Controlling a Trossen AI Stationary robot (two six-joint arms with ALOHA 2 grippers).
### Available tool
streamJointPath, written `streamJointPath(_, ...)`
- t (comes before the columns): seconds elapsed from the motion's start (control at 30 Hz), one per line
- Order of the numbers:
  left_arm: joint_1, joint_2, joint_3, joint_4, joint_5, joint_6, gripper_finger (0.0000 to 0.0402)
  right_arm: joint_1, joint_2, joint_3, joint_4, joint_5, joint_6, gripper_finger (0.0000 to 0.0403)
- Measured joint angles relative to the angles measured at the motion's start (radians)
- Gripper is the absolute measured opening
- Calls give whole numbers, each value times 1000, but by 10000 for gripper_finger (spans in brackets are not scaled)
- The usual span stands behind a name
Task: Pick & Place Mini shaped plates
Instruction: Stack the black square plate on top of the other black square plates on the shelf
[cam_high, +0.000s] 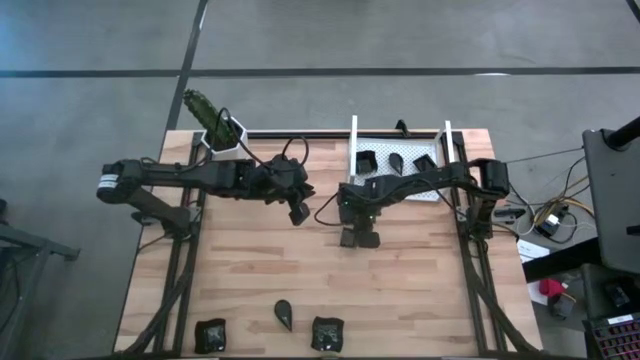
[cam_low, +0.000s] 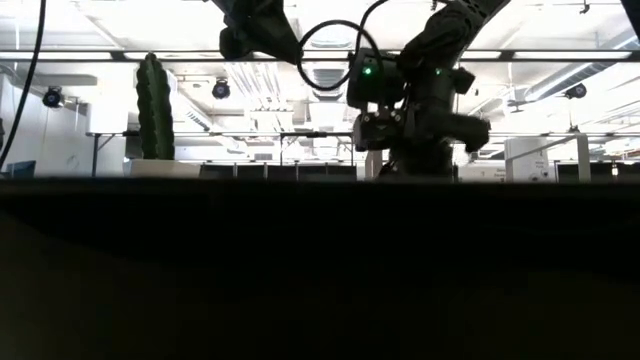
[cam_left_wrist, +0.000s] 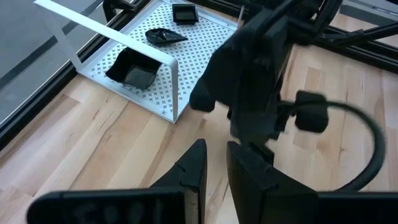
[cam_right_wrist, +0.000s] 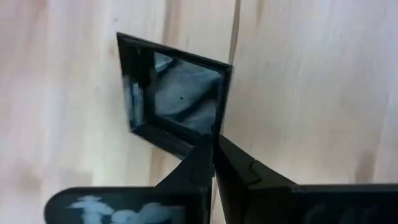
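Observation:
My right gripper (cam_high: 360, 238) hovers over the middle of the table, just in front of the white tray (cam_high: 382, 148), and is shut on a square dark glossy mini plate (cam_right_wrist: 177, 93). Three more mini plates lie in the tray: two square ones (cam_high: 366, 160) (cam_high: 424, 162) and a leaf-shaped one (cam_high: 396, 160). Three others rest on the wood by the near edge: square (cam_high: 210, 335), teardrop (cam_high: 284, 314), square (cam_high: 327, 332). My left gripper (cam_high: 298, 213) waits left of the right one, fingers close together on nothing. My right gripper pinches the square plate's rim (cam_right_wrist: 219, 127) between its two fingers, near one corner, coming from above and pointing down. The plate's hollow side faces the wrist camera. The frames do not show whether the plate is lifted clear or still on the wood.
A white hexagonal pot with a green cactus (cam_high: 222, 130) stands at the far left corner. The tray has two upright white posts (cam_high: 353, 150) (cam_high: 447, 150). Bare wood lies between the grippers and the near-edge plates. Black frame rails run along both table sides.

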Motion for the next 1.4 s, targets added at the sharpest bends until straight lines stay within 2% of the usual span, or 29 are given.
streamJointPath(0.23,0,0,0,-1,0,2,55,-1,-137,14,-185,15,23,8)
streamJointPath(0.4,0,0,0,-1,0,2,55,-29,-275,14,-273,109,109,8)
streamJointPath(0.57,0,0,0,2,0,14,55,-103,-411,17,-366,214,188,8)
streamJointPath(0.73,0,0,0,4,0,18,55,-228,-497,54,-481,280,115,8)
streamJointPath(0.9,0,0,0,5,0,18,55,-412,-509,90,-544,279,67,8)
streamJointPath(1.1,0,0,0,7,0,16,55,-617,-456,105,-556,284,35,8)
streamJointPath(1.23,0,0,0,7,0,16,55,-708,-393,126,-585,346,34,8)
streamJointPath(1.4,0,0,0,7,-32,14,55,-741,-311,148,-646,487,58,8)
